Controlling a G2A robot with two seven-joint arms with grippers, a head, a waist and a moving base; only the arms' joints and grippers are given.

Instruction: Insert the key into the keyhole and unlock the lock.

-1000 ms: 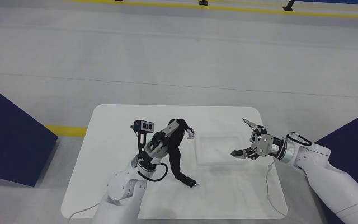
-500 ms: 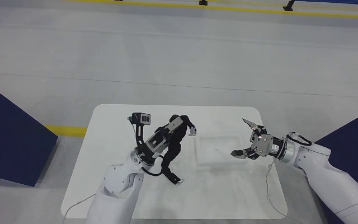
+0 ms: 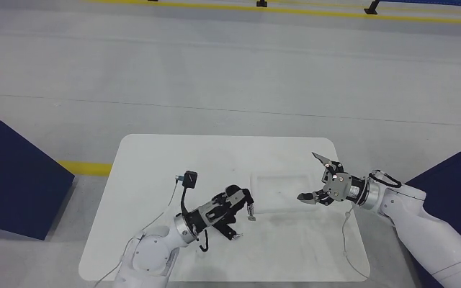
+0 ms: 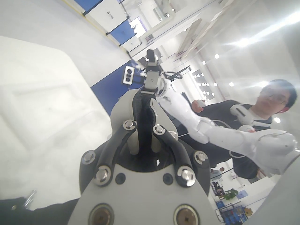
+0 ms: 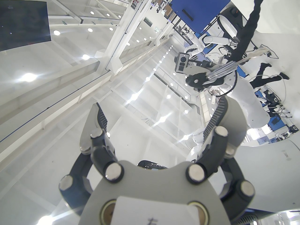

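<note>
Left gripper (image 3: pixel 243 201) clamped on the black strap (image 4: pixel 141 118), key (image 3: pixel 251 213) dangling at its tip over the near middle of the table (image 3: pixel 126 223). Right gripper (image 3: pixel 307 176) is spread wide, off right (idle, I'd judge). Insertion and unlocking both remain.

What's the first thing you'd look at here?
The left gripper over the white table, pinched shut on a black strap with a small metal piece dangling by its tips. Across from it, the right gripper hangs wide open, holding nothing.

L end effector (image 3: pixel 243 199) w/ key (image 3: pixel 251 213) left of R end effector (image 3: pixel 307 176), over table (image 3: pixel 144 165).
</note>
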